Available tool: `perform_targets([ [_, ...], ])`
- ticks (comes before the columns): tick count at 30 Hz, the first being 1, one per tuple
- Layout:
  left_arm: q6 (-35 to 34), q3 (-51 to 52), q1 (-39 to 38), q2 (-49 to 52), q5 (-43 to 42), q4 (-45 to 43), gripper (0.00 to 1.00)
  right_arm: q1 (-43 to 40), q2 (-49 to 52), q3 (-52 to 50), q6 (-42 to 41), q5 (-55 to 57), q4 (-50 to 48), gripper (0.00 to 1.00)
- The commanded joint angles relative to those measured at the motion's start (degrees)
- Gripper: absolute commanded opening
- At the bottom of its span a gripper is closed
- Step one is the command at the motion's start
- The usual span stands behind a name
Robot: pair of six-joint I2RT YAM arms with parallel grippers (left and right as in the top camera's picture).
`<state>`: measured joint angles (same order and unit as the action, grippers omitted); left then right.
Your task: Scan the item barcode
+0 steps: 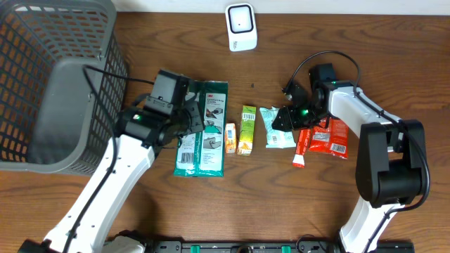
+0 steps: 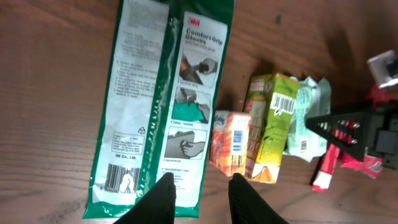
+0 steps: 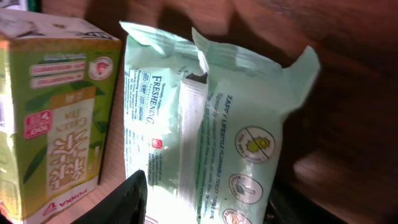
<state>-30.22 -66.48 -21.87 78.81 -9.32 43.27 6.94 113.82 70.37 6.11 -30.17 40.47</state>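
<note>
Green glove packet (image 1: 207, 137) lay on the worktop (image 1: 295, 204), its long axis running away from the left end effector (image 2: 201, 179), whose part-open fingers (image 2: 158, 202) hovered high over its near corner, not holding it. The right end effector (image 3: 208, 196) straddled a wipes packet (image 3: 205, 124), grip unclear.

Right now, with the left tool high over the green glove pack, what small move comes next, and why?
Probably open the left tool wider over the glove pack: its fingers hover high over the pack near a corner, only part-open, so nothing looks pinched yet; lifting now would likely leave it on the table.
</note>
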Motion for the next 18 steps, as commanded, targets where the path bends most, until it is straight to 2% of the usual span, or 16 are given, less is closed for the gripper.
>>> perform_targets([
  [1,-0.5,-0.1,-0.2,1.8,-0.6,0.1,0.3,0.5,0.4,-3.8,-0.1,0.4,-2.8,0.48],
  [3,-0.5,-0.1,-0.2,2.5,-0.6,0.1,0.3,0.5,0.4,-4.7,-0.1,0.3,-4.5,0.41],
  [6,-0.5,-0.1,-0.2,3.0,-0.6,0.1,0.3,0.4,0.4,-5.0,0.0,0.3,-5.4,0.21],
  [12,0.9,-0.1,-0.2,3.0,-0.5,-0.1,0.3,-0.9,0.0,-3.9,0.0,0.3,-4.6,0.01],
  [18,2.4,-0.1,-0.2,3.0,-0.5,-1.8,0.31,-4.3,-3.8,-0.7,0.0,-2.1,0.2,0.01],
])
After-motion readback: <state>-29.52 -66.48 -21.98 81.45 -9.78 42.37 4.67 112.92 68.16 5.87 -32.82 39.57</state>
